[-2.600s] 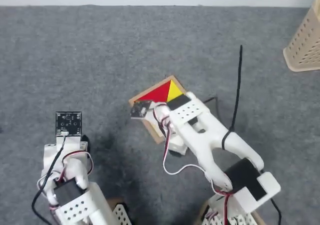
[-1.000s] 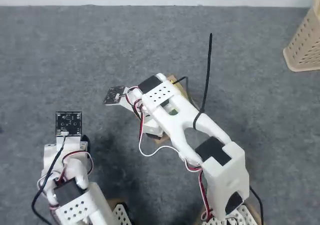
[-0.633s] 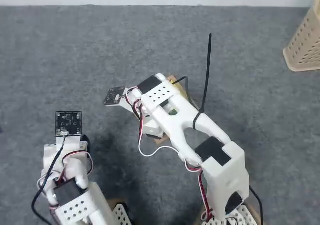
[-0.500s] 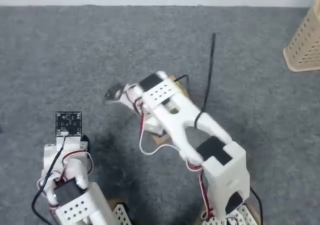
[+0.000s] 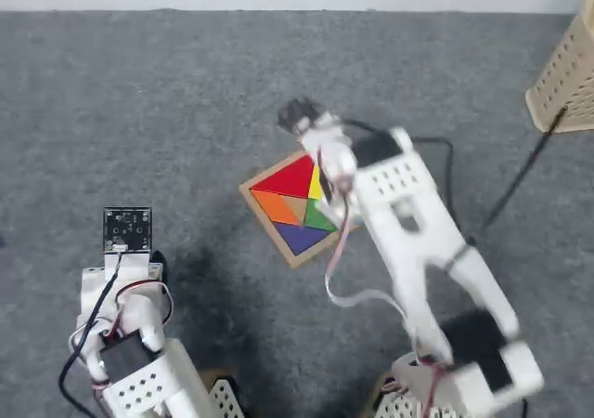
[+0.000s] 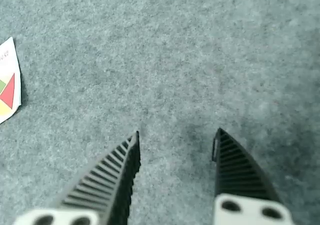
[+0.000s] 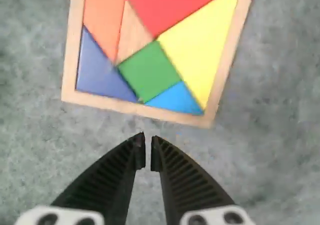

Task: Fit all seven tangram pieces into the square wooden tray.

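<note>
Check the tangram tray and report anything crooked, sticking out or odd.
Nothing sits askew: the coloured pieces lie flush inside the wooden tray. One oddity is the tan triangle between the orange piece and the green square; whether it is a plain piece or bare tray floor cannot be told.

Holed white plastic shells clothe the left arm (image 5: 144,376) and right arm (image 5: 418,241); black motors (image 5: 469,336), red-black-white cables (image 5: 141,291), ribbed black fingers (image 6: 117,177).
</note>
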